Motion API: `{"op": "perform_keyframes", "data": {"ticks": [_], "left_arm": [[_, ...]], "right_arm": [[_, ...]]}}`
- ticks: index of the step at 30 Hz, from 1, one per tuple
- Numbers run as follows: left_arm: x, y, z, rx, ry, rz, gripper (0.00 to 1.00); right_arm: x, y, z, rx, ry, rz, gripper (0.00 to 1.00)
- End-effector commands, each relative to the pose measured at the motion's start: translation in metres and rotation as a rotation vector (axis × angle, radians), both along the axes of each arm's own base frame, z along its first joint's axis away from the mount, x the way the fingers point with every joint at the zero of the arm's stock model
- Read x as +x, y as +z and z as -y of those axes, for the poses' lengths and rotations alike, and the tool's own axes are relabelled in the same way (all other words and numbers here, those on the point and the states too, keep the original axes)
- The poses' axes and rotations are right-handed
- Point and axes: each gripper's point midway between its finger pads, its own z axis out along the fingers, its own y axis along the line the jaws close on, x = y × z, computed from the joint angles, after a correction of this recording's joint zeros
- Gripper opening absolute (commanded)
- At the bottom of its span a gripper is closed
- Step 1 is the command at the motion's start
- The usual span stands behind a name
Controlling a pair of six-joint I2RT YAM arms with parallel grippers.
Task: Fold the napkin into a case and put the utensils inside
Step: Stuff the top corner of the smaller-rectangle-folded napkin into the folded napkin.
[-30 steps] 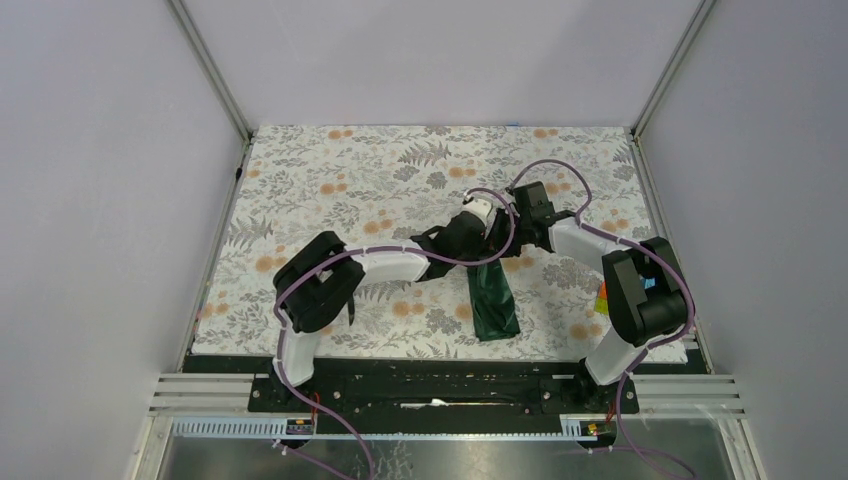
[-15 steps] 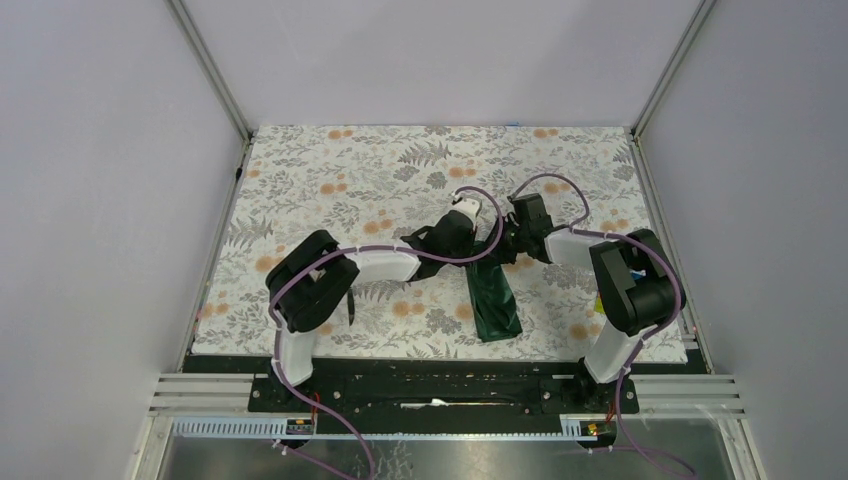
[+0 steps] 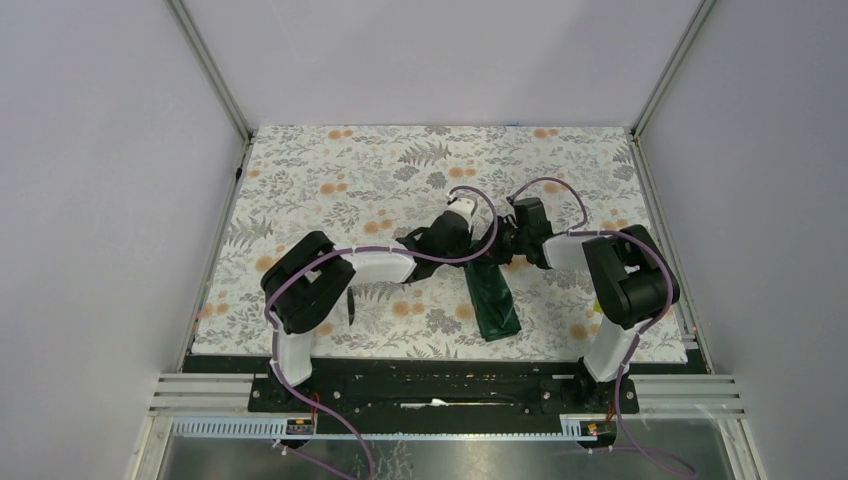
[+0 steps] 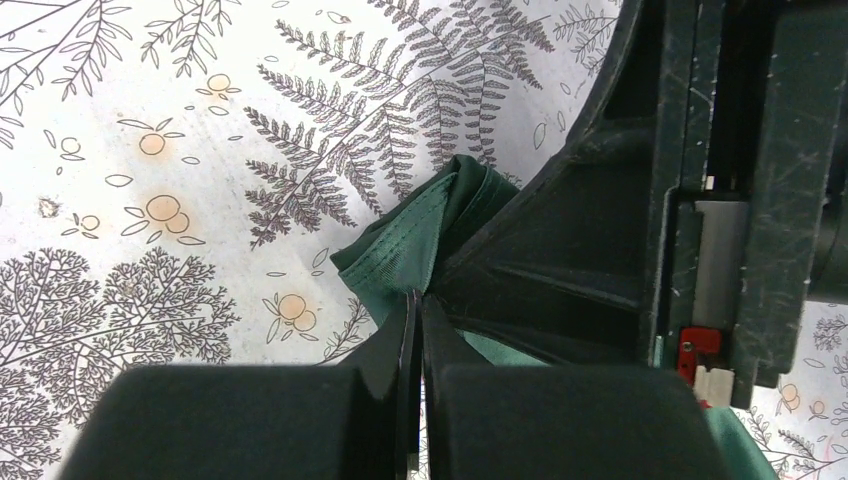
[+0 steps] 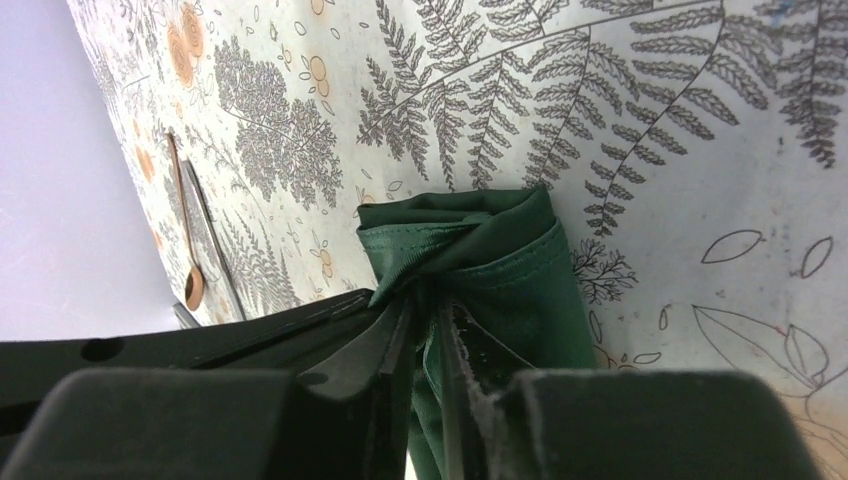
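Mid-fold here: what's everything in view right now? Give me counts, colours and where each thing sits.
napkin: one, dark green, folded into a narrow strip at mid-table, its far end bunched between both hands
spoon: one, copper, flat on the tablecloth to the napkin's left, outside it
knife: one, thin, black, lying alongside the spoon
tablecloth: one, grey floral with orange spots, covering the table
left hand: one, black, shut on the napkin's far end
right hand: one, black, closed on that same end, right beside the left hand
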Motion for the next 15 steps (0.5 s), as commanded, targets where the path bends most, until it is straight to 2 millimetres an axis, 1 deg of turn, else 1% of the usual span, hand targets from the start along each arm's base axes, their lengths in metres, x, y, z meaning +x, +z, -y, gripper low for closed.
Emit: {"op": "perform_keyframes", "data": {"ticks": [1,3,6,10,11,15], "left_arm": [[0.005,0.032,0.008,-0.1,0.004,0.039,0.0],[0.005,0.03,0.005,-0.099,0.01,0.035,0.0],[0.006,0.029,0.002,-0.097,0.013,0.032,0.0],[0.006,0.029,0.001,-0.097,0.013,0.031,0.0],[0.006,0.029,0.001,-0.099,0.013,0.03,0.0],[0.006,0.032,0.004,-0.107,0.006,0.032,0.0]], "right_arm": [[0.007,0.031,-0.007,0.075,0.038,0.092,0.26],[0.001,0.036,-0.004,0.072,0.05,0.104,0.31],[-0.006,0.043,0.002,0.045,0.068,0.109,0.35],[-0.009,0.05,0.007,0.049,0.073,0.127,0.36],[-0.009,0.049,0.008,0.046,0.075,0.126,0.35],[-0.008,0.038,0.005,0.05,0.087,0.099,0.19]]}}
